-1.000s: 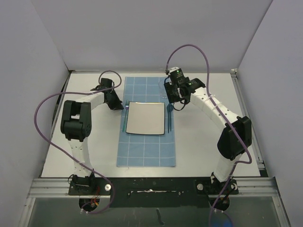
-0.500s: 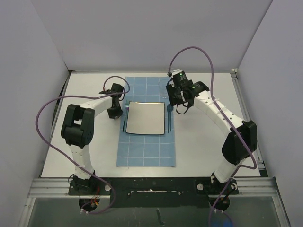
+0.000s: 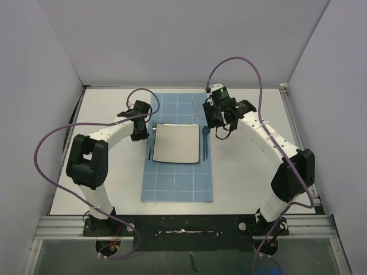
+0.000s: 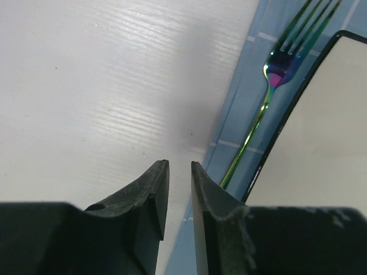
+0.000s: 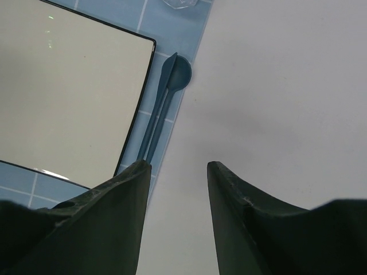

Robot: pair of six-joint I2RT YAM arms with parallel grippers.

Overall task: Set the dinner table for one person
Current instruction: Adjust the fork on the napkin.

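The dinner table (image 3: 246,166) fills the floor of the enclosure, its black rail along the near edge, and a blue mat (image 3: 175,183) runs down its middle from the far edge. A square plate (image 3: 176,143) sits on the mat's middle. The fork (image 4: 269,97) lies on the mat along the plate's left edge, and a blue spoon (image 5: 179,71) with a second slim blue utensil lies along the plate's right edge.

The step in hand looks like leaving the fork in place and clearing the left gripper (image 4: 179,166). To do this well, the gripper should go straight up before swinging toward the table's left edge, so that neither finger drags the handle or rucks the mat.

The left fingers stand a narrow slit apart with nothing between them, at the mat's left edge; whether one grazes the fork's handle end I cannot tell. The right gripper (image 5: 178,166) hangs part open and empty over the mat's right edge
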